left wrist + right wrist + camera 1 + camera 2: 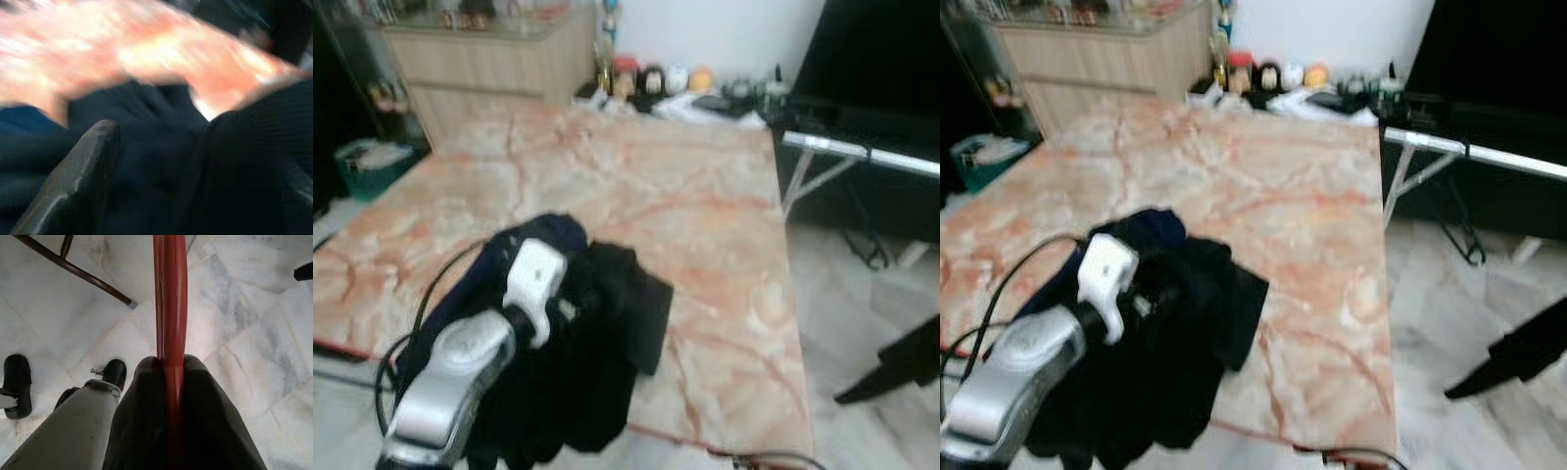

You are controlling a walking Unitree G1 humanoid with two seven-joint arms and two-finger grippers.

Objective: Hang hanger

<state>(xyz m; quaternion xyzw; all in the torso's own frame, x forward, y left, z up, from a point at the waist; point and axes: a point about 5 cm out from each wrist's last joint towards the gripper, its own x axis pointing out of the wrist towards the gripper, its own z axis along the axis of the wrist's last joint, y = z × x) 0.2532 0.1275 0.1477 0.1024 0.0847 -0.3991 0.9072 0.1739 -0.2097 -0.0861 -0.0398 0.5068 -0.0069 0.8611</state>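
The red hanger (pixel 171 298) sat clamped in the right pincer (pixel 172 367), its two black fingers pressed tight on either side of the thin red bar, which ran straight out ahead of them above the pale marble floor (pixel 244 308). A dark chair leg (pixel 78 270) crossed the floor beyond the pincer, and the robot's own grey leg and black foot (pixel 110 374) showed just beneath it.

Over on the other side, the left pincer (pixel 161 166) was down on the dark clothes (pixel 578 352) heaped at the near edge of the pink marble worktop (pixel 705 215), fingers apart with navy cloth between and beyond them. The view there was badly smeared, so whether the cloth was actually gripped could not be told.

The risks, as I judged them: the grip on that slim bar looked narrow, so a swing could have let the hanger twist or slip in the fingers. The left arm's loose black cable (pixel 411 323) lay right beside the pile and could have snagged the cloth. The blur suggested motion, which could have made any aim at a rail unsure.
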